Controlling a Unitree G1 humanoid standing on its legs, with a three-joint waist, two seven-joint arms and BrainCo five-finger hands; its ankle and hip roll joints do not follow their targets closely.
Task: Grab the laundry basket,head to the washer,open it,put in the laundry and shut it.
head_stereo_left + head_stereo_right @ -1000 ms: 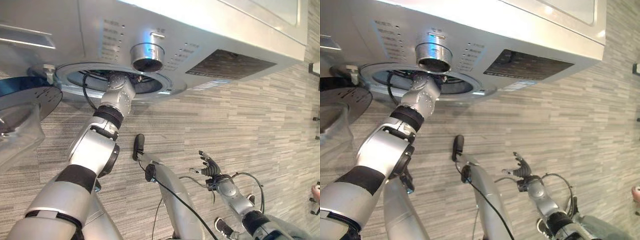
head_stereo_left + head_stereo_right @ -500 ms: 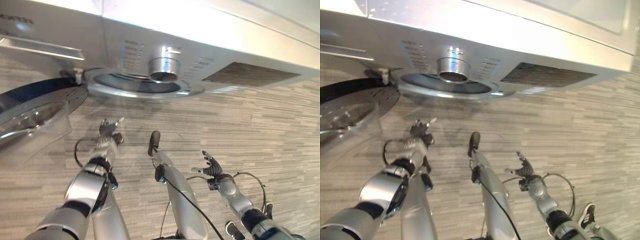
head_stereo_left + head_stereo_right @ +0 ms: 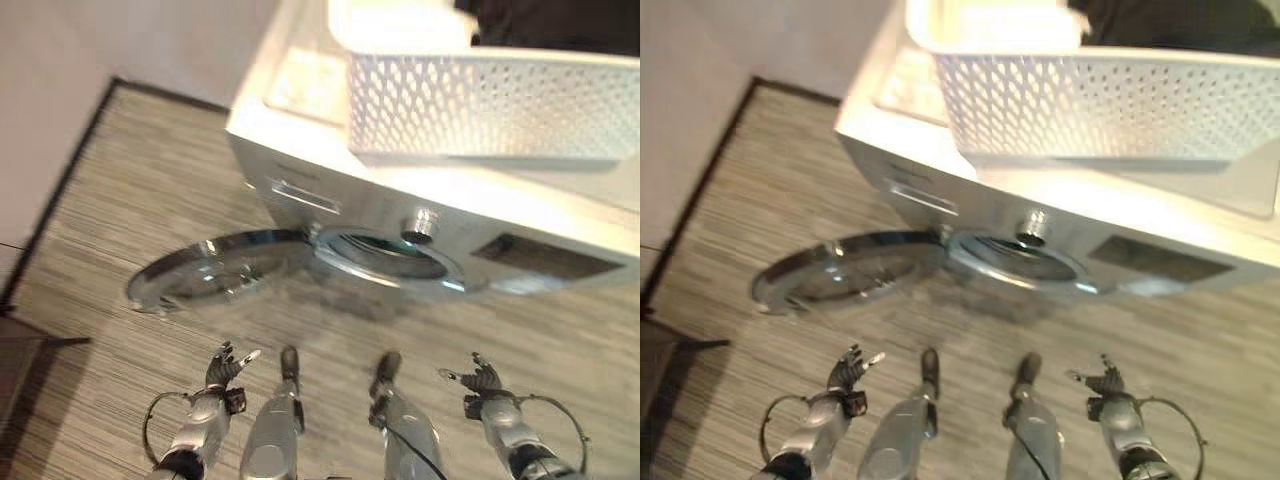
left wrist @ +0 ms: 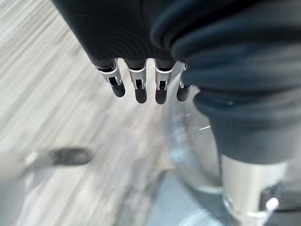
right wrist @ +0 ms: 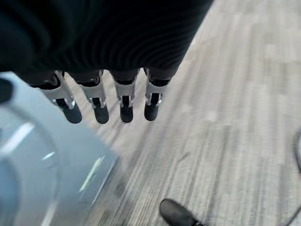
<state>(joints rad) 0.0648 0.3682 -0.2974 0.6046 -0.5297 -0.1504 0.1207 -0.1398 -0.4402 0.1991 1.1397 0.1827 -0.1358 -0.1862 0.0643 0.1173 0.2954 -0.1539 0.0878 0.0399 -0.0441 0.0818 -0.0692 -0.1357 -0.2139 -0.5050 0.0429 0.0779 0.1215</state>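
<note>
Nearest, left hand (image 3: 224, 368) and right hand (image 3: 482, 379) are seen low over the grey striped wood-look floor (image 3: 120, 200), fingers straight and spread, nothing held. Further out, the round glass washer door w/ chrome rim (image 3: 205, 280) is swung wide open to the left, beside the drum opening (image 3: 385, 255) of the silver-white front-load washer (image 3: 300, 150). Furthest, the white perforated plastic laundry basket (image 3: 480, 100) is set on top of the washer; dark laundry (image 3: 560, 25) is seen inside it.

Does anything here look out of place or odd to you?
Only that the white laundry basket sits on top of the washer, dark laundry showing inside it, while the washer door hangs wide open. Both hands are open and hold nothing.
</note>
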